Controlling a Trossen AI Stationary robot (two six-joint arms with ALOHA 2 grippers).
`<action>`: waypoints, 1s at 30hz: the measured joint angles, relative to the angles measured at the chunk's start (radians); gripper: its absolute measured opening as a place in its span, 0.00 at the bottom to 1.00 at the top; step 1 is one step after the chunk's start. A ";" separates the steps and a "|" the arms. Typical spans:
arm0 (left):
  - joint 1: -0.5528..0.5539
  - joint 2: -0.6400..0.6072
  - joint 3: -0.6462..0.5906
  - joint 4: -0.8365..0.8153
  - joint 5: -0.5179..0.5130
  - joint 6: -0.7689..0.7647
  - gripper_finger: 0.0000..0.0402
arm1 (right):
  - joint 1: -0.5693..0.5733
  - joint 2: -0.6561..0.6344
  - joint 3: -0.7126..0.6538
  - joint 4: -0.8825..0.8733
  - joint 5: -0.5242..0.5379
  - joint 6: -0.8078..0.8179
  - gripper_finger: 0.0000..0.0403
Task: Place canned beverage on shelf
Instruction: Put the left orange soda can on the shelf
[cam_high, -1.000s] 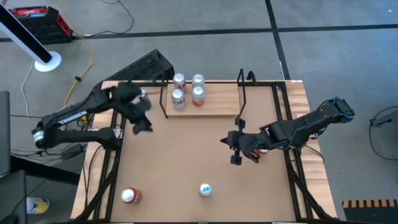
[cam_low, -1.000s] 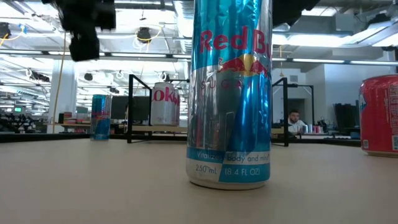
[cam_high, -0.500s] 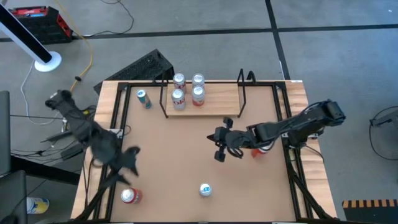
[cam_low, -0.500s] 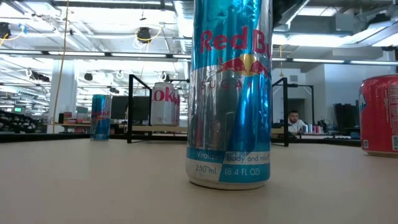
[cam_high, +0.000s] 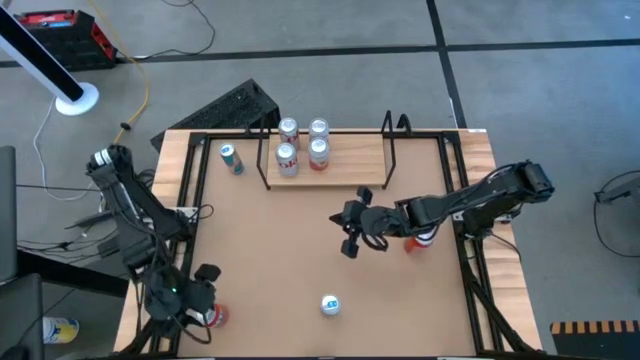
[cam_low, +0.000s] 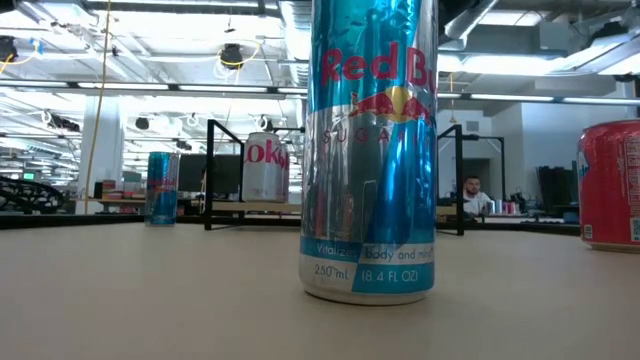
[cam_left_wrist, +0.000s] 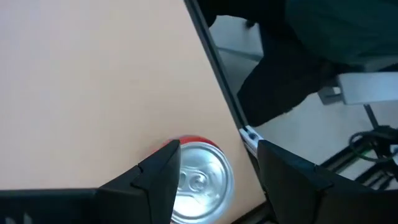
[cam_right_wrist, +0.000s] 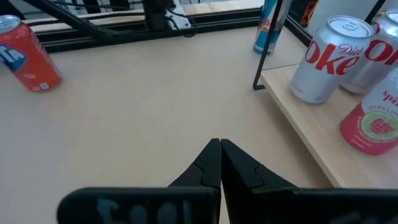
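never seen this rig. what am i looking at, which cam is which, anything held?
Two robot arms at a table. Overhead camera: the left hand hangs open over a red can at the near left corner, holding nothing yet. The right hand is shut and empty mid-table. The table-level camera faces a tall blue can up close. Each wrist camera looks past its own fingers. Four cans stand on the wooden shelf; another blue can stands beside it.

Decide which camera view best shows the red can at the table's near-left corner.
Left wrist view: the red aluminium can lies between the left gripper's open fingers. The high view half hides it; low and right wrist views show other cans.
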 joint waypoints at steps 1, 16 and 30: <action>0.007 0.002 0.000 0.000 -0.001 0.001 0.50 | 0.000 0.000 0.000 -0.001 0.000 0.000 0.07; 0.087 -0.005 -0.007 -0.061 0.008 0.023 0.76 | -0.001 0.000 0.000 -0.030 -0.023 -0.008 0.07; 0.055 0.111 -0.005 -0.039 0.124 0.028 0.81 | -0.001 0.000 0.000 -0.016 -0.023 -0.026 0.07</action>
